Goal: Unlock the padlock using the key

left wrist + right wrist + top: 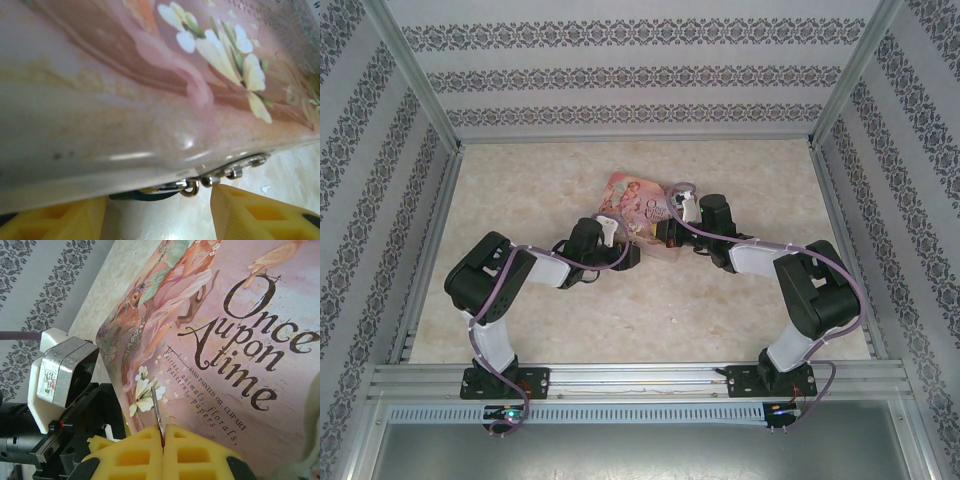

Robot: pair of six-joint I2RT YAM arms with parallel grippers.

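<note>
Table: pink tin lies toward 12 o'clock of centre. Left gripper at the tin's 7 o'clock edge, fingers spread, the padlock between them against the tin's rim. Right gripper at 4 o'clock, fingers pressed together, pinching the key.

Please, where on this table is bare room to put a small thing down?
Free: the strip between the pink tin and the back wall; the table's left side, beyond the left arm; the near middle, between that arm and the right arm. Crowded: the centre, where the left gripper and the right gripper meet at the tin's near edge.
</note>
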